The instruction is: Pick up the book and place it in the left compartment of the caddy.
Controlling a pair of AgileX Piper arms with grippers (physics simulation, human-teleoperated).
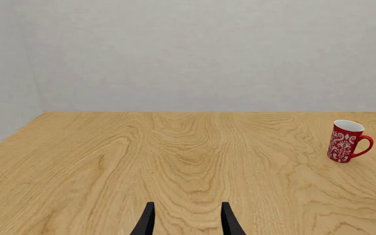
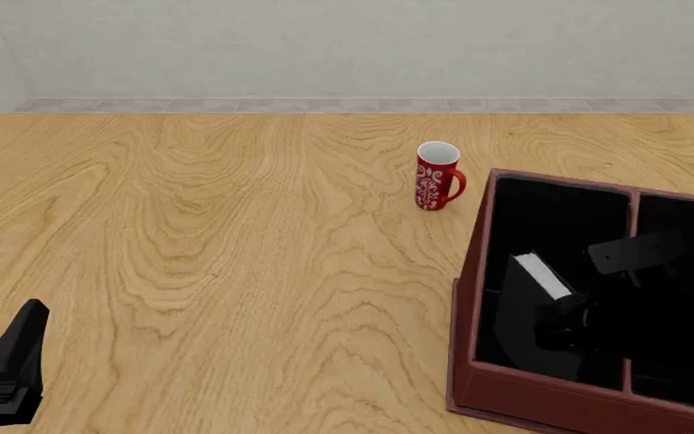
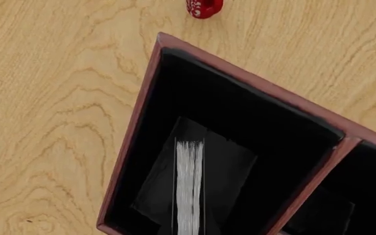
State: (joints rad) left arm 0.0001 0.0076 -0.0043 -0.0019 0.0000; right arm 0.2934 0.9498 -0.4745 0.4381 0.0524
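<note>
Book [image 2: 541, 276] and right gripper [image 2: 560, 318] are both over the caddy [image 2: 469, 298], inside its left compartment [image 2: 558, 217], the long black-lined section nearest the mug [image 2: 436, 176]. The right arm is a dark mass against the black lining in the front view, so I cannot tell for certain whether its jaws are clamped or parted; the book sits directly ahead of the wrist camera, page edge facing up toward it, which suggests it hangs from that gripper. Its long axis runs at a slant to the compartment's length, clearly angled to the left wall, and the book stands tilted rather than flat. From the wrist view, black lining shows on both sides of the book, more toward the far end, so there looks to be room to lower it without scraping the reddish rim or the divider on the right. The left gripper [image 1: 186, 220] waits with fingers parted and empty over bare table [image 2: 202, 235], well apart from the caddy, so the right arm is plainly the nearer one. Likely what remains is lowering and release.
</note>
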